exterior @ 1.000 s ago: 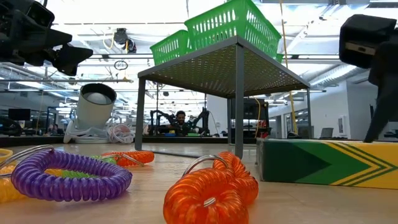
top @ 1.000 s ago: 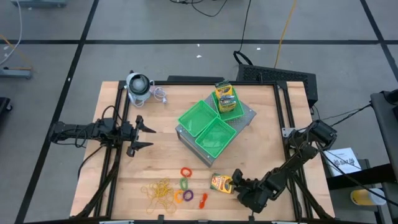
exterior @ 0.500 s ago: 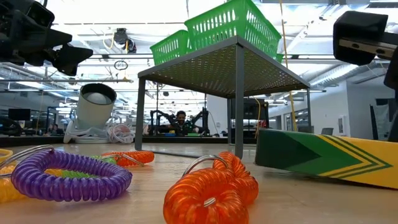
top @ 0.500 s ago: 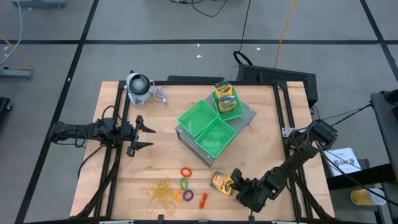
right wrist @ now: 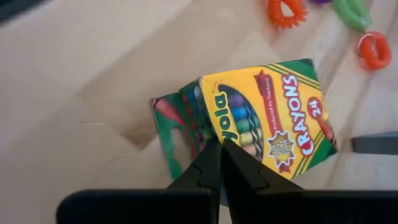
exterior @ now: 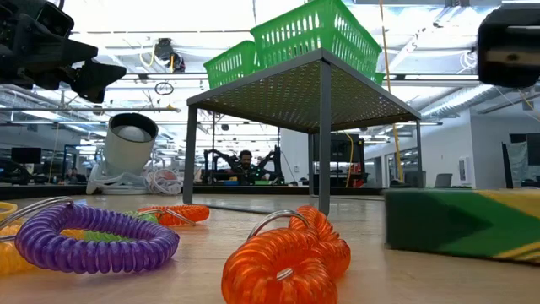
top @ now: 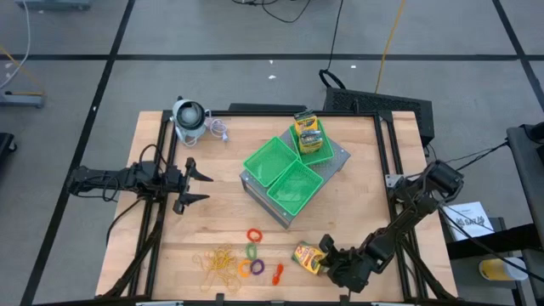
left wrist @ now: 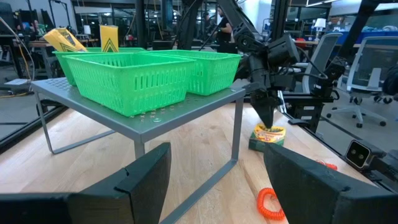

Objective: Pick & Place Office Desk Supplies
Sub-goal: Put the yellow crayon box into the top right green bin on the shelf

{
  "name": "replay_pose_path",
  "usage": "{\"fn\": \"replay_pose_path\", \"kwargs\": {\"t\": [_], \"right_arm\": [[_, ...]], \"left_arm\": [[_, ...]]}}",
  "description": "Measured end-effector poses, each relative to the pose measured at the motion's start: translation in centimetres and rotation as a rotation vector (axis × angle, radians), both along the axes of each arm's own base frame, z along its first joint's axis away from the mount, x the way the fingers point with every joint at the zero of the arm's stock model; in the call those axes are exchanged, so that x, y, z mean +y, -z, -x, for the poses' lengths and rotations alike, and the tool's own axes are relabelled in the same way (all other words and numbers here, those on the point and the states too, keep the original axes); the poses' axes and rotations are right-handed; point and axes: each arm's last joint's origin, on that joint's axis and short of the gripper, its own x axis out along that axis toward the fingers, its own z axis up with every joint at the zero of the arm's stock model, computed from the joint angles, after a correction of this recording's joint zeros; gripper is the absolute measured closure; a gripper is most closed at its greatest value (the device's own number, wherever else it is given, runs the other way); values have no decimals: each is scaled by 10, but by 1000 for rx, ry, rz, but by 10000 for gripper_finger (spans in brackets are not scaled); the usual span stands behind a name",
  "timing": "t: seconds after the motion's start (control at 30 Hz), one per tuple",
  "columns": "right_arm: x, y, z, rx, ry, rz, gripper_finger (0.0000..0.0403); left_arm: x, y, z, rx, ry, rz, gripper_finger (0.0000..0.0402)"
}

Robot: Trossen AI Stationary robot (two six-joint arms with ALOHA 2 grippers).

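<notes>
Right gripper (top: 325, 255) sits low at the front right of the table (top: 212, 212), its two fingers pressed flat together. In its wrist view the joined tips (right wrist: 221, 146) meet the near edge of the crayon box (right wrist: 273, 121). We cannot tell whether a sliver of card is nipped between them or whether they only butt against it. The left gripper (top: 191, 180) hovers over the left side of the table, fingers spread and empty.

From above, the crayon box (top: 308, 257) lies near the front edge, just beside the coloured coil rings (top: 252, 259) and right of the rubber bands (top: 217, 262). A second box (top: 308, 132) stands in the rear one of the green trays (top: 270, 159).

We judge the box light, with thin glossy card walls that give under a squeeze and slide easily on wood. A push at its edge would skate or tip it rather than lift it. Its end flaps are weak. The better hold, we think, is across the two broad faces or the narrow sides near the middle, with the fingers opened wide enough to straddle it.

In the level view the box (exterior: 464, 224) is smeared and cut off at the side. So we cannot tell whether its underside rests on the table or hangs just clear. Beside the yellow face, the wrist view shows a green and red panel. It may be a side, the back or a loose flap. We find what looks like a third box in the green trays.
</notes>
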Motion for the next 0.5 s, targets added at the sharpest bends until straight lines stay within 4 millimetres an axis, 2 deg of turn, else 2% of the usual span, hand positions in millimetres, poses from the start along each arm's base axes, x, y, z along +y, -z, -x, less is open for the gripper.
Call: {"fn": "replay_pose_path", "kwargs": {"t": [0.33,0.5], "right_arm": [[-1,-30,6,-107,72,-83,402],[-3,-37,5,-125,98,-122,402]], "left_arm": [[0,0,0,0,0,0,137],[0,0,0,0,0,0,137]]}}
